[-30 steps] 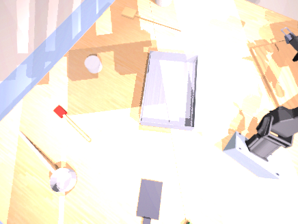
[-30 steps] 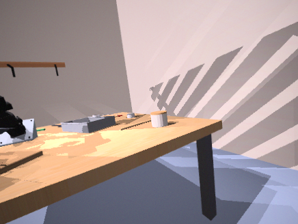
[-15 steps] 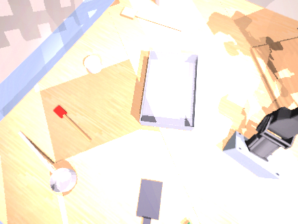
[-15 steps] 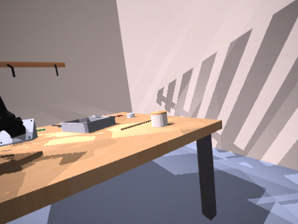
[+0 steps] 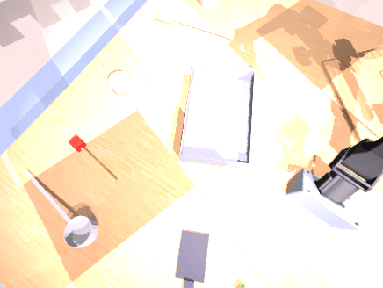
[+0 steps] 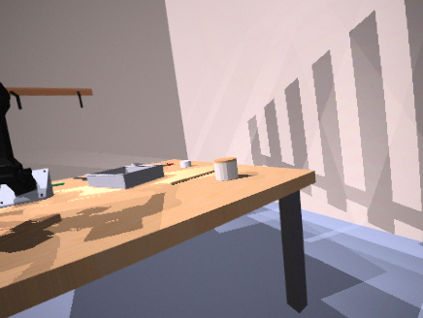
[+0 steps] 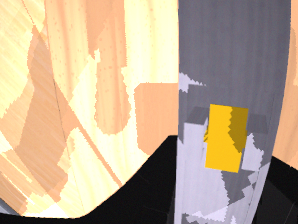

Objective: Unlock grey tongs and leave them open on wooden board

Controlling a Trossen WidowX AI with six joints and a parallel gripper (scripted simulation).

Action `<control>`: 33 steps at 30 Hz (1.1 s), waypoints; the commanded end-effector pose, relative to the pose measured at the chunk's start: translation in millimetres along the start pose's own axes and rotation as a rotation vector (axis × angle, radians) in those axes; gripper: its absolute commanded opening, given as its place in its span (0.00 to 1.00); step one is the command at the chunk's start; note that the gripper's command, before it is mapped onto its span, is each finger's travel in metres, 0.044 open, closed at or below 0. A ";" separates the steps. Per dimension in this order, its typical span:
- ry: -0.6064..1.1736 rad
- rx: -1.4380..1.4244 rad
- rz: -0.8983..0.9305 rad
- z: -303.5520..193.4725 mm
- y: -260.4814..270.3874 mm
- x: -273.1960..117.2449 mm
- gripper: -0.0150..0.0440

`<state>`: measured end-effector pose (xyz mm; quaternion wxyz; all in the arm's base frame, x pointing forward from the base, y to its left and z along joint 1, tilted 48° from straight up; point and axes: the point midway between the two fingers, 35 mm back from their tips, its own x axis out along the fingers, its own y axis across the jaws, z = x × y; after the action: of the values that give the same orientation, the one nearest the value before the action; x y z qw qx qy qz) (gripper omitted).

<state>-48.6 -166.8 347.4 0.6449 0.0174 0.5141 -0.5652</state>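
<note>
In the wrist view my gripper (image 7: 200, 144) is shut on the grey tongs (image 7: 232, 50), whose wide arm runs top to bottom at the right. A yellow piece (image 7: 226, 138) sits on them between the dark fingers. The ends and hinge of the tongs are out of view; whether they are locked I cannot tell. Neither the top nor the exterior view shows the gripper or the tongs. The roasting tin (image 5: 251, 118) (image 6: 107, 181) stands mid-table with nothing resting across it. The wooden board (image 5: 342, 106) seems to lie at the upper right of the top view, its edge showing.
The arm's pale base plate (image 5: 322, 207) stands at the right. A ladle (image 5: 81, 231), a red-headed utensil (image 5: 77, 143), a dark spatula (image 5: 192, 255) and a small white cup (image 5: 119, 82) lie or stand left of and below the tin. A canister (image 6: 226, 171) stands by the far edge.
</note>
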 end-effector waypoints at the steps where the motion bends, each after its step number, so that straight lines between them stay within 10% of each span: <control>1: -0.009 -0.004 -0.034 -5.2 -1.7 -6.2 0.00; 33: -0.230 -0.171 -0.128 15.0 23.7 -44.8 0.00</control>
<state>-19.0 -141.2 369.2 0.6577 -0.1127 0.4932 -0.5582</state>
